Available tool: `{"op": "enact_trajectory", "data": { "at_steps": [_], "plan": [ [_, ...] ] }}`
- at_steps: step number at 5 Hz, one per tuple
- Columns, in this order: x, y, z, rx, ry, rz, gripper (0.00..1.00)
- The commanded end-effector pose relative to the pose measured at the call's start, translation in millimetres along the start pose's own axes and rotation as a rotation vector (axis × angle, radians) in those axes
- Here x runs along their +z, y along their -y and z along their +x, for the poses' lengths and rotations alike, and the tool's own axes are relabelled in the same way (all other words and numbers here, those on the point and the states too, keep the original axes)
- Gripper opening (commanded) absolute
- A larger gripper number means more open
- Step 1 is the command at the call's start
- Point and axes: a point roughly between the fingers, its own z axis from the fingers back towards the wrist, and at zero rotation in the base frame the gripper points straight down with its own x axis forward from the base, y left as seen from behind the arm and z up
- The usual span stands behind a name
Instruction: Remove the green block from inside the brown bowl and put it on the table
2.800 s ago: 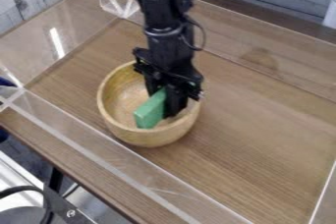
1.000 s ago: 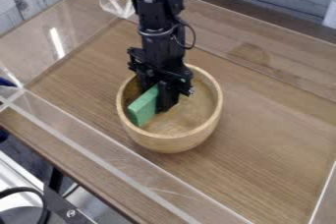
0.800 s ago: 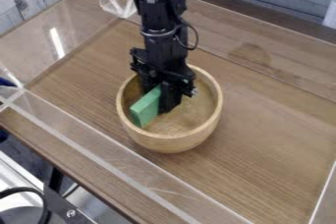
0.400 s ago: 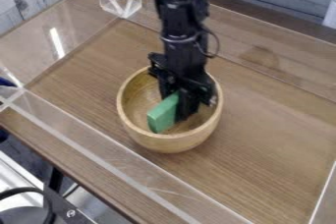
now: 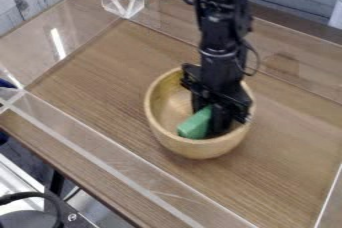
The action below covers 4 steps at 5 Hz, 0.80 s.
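Observation:
A round light-tan brown bowl (image 5: 167, 132) sits on the wood-grain table (image 5: 94, 72), a little right of the middle. Inside the bowl lies the bright green block (image 5: 197, 124), tilted, its upper end between my fingers. My black gripper (image 5: 215, 111) comes straight down into the bowl and is shut on the block's upper end. The fingers hide part of the block and the bowl's far rim.
Clear acrylic walls (image 5: 80, 137) border the table on the near and left sides. A clear acrylic piece (image 5: 123, 0) stands at the back left. Black cables (image 5: 34, 212) lie at the bottom left, outside the wall.
My gripper, still shut on the green block, has moved to the right. The bowl has slid right along with it across the table.

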Motion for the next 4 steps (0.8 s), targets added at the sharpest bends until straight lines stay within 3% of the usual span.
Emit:
{"op": "enact_trajectory", "data": {
  "at_steps": [1,3,4],
  "plan": [
    [9.3,-19.0,1.4,0.028,0.036,0.005,0.0],
    [10.6,-24.8,-0.9,0.042,0.03,0.008,0.0],
    [25.5,-26.3,-2.8,0.048,0.056,0.018,0.0]
  ]
}}
